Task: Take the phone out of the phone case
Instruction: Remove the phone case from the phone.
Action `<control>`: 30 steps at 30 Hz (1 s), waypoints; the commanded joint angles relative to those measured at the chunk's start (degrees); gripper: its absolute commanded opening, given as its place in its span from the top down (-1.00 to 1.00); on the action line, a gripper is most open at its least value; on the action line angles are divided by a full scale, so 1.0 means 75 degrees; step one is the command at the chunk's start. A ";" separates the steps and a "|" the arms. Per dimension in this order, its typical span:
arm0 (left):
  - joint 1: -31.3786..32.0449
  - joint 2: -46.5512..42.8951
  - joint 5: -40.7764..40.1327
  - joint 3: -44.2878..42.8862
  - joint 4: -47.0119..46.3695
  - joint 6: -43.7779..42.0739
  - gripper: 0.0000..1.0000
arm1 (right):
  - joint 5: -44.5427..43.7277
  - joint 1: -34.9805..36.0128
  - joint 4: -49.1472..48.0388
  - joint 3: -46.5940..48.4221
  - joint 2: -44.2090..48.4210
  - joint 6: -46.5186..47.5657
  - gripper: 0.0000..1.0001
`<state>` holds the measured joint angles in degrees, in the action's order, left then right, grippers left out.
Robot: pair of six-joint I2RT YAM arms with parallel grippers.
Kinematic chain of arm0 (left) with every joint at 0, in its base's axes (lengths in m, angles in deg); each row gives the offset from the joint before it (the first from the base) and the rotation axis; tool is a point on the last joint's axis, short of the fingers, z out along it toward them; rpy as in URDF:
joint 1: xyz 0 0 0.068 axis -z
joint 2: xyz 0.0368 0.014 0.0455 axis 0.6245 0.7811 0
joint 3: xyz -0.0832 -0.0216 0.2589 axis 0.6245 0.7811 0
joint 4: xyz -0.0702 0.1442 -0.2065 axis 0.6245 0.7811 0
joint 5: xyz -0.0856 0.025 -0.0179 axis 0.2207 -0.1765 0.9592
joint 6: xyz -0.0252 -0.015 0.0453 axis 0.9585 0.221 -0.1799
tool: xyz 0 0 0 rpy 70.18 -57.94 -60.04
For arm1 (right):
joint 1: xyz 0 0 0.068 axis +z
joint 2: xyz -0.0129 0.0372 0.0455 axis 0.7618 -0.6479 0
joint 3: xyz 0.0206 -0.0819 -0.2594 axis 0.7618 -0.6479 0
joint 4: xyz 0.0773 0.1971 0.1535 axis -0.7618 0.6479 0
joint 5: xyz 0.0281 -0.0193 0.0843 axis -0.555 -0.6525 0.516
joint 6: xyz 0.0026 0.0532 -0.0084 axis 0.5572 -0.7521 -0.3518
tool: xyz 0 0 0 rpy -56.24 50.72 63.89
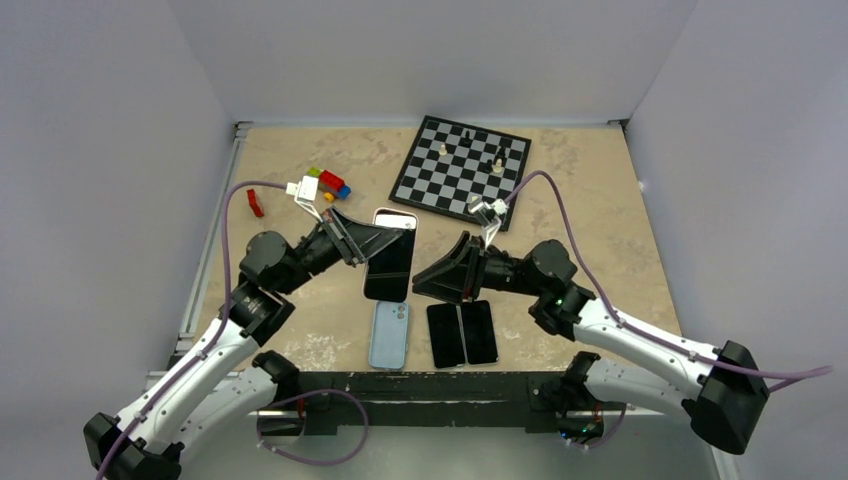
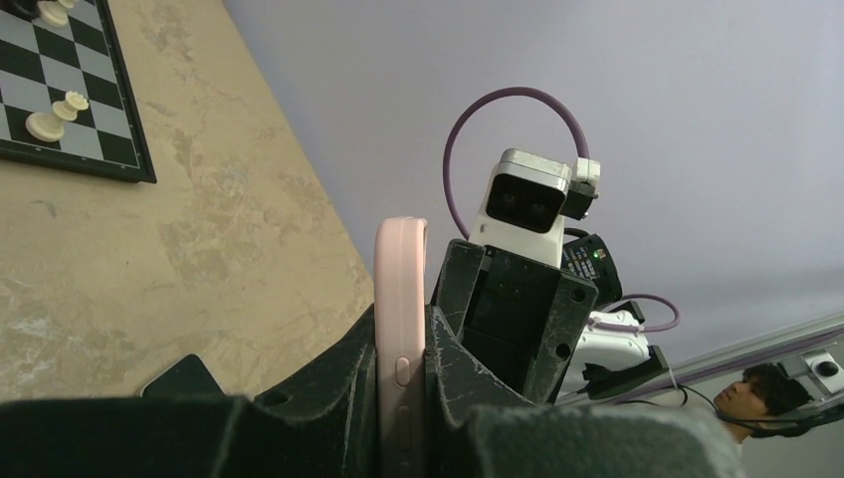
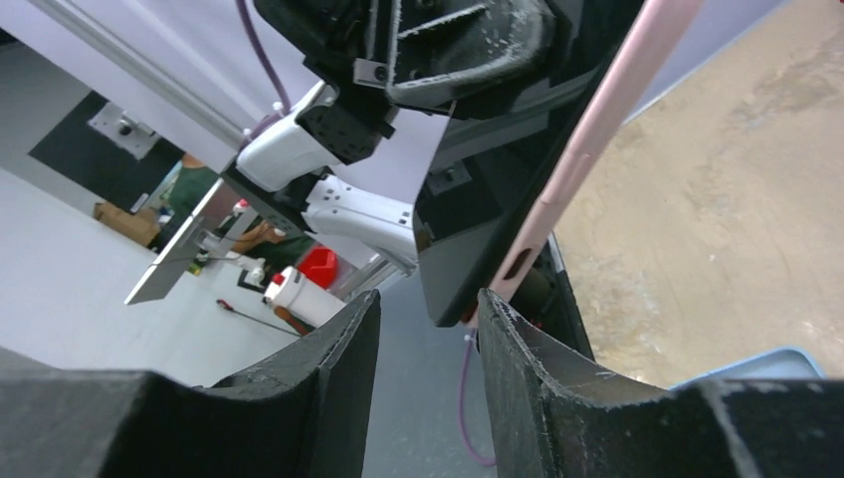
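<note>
The table (image 1: 600,200) in front of me has a tan, marbled top with paler blotches. Plain walls box it in on three sides. A back wall (image 1: 430,50) stands along the table's far edge, and a left wall (image 1: 100,150) and a right wall (image 1: 740,150) rise from its two sides. All three are a flat, pale lavender-grey, evenly lit, with soft shadow in the table's far corners. A metal rail (image 1: 208,260) runs along the table's left edge. Past the table's near edge, my right wrist view shows a wider room with a pale floor (image 3: 60,249), with a person in green, a white container and something red.
</note>
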<state>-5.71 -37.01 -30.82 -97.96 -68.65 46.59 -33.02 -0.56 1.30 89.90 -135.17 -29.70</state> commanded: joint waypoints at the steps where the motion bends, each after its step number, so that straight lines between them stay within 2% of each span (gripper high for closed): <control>1: -0.0007 -0.0107 -0.0120 -0.0163 -0.0452 -0.0108 1.00 | 0.0365 0.0021 -0.1269 -0.0134 -0.0060 -0.0563 0.12; 11: -0.0008 0.0037 0.0050 -0.0303 -0.0671 0.0029 1.00 | 0.0242 0.0044 -0.0953 0.0050 -0.0417 -0.0486 0.17; 30: -0.0006 0.0020 0.0168 -0.0192 -0.1046 0.0294 1.00 | 0.0183 0.0182 -0.1304 0.0172 -0.1063 -0.0741 0.23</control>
<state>-6.35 -35.89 -30.77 -97.96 -68.85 45.67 -31.47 -0.39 -6.65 89.42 -141.97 -34.46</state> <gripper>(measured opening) 0.202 0.388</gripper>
